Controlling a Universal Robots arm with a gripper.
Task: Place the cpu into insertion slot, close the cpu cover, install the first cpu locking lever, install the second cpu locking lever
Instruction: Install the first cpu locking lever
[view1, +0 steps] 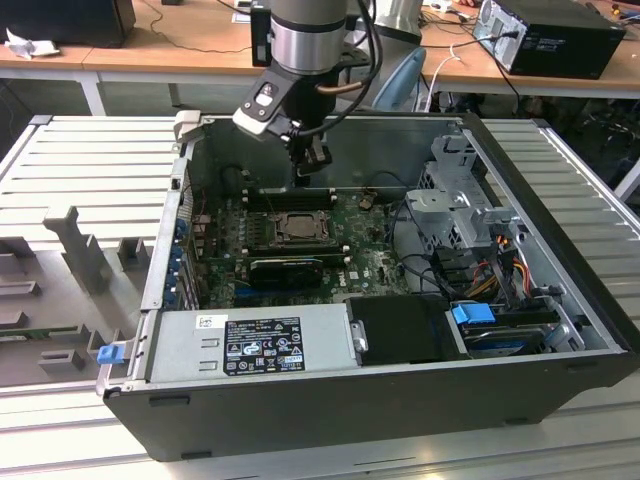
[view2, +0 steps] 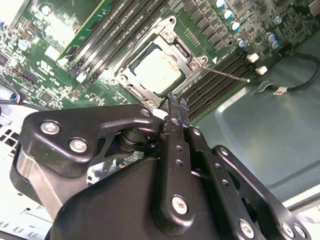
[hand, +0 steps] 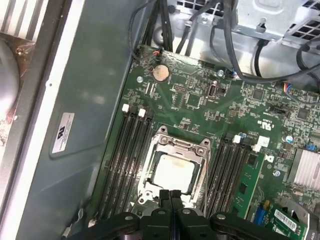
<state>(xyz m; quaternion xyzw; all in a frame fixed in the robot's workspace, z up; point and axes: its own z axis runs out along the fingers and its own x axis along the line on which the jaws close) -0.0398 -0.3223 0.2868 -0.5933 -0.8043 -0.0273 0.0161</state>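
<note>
- In the exterior view the gripper (view1: 306, 172) hangs over the insertion slot (view1: 276, 231), above the slot's side away from the power supply (view1: 190, 345); I judge this stance suits pushing or hooking a small part, not carrying one; the cpu (view1: 299, 227) lies flat inside the slot; a black-and-white label (view1: 262, 345) on the power supply bears print too small to make out.
- In the second wrist view the fingers (view2: 175, 117) are clenched together with nothing between them, their tips just beside the slot's edge; the cpu (view2: 157, 70) sits pale face up in the slot; the cpu cover (view2: 134, 82) lies down around it, its window framing the chip, which I judge pins the chip in its seat; a thin lever (view2: 226, 73) runs out from a corner of the slot across the memory slots (view2: 200, 95); I judge it not yet hooked down.
- In the first wrist view the closed fingertips (hand: 165, 196) meet at the slot's near edge, over the cover's frame (hand: 182, 145); the cpu (hand: 175, 172) shows through the window; a coin battery (hand: 160, 73) sits on the board well apart from the slot; a white sticker (hand: 63, 132) on the case wall, beyond the memory slots from the slot, carries small print and a round mark that I cannot read.
</note>
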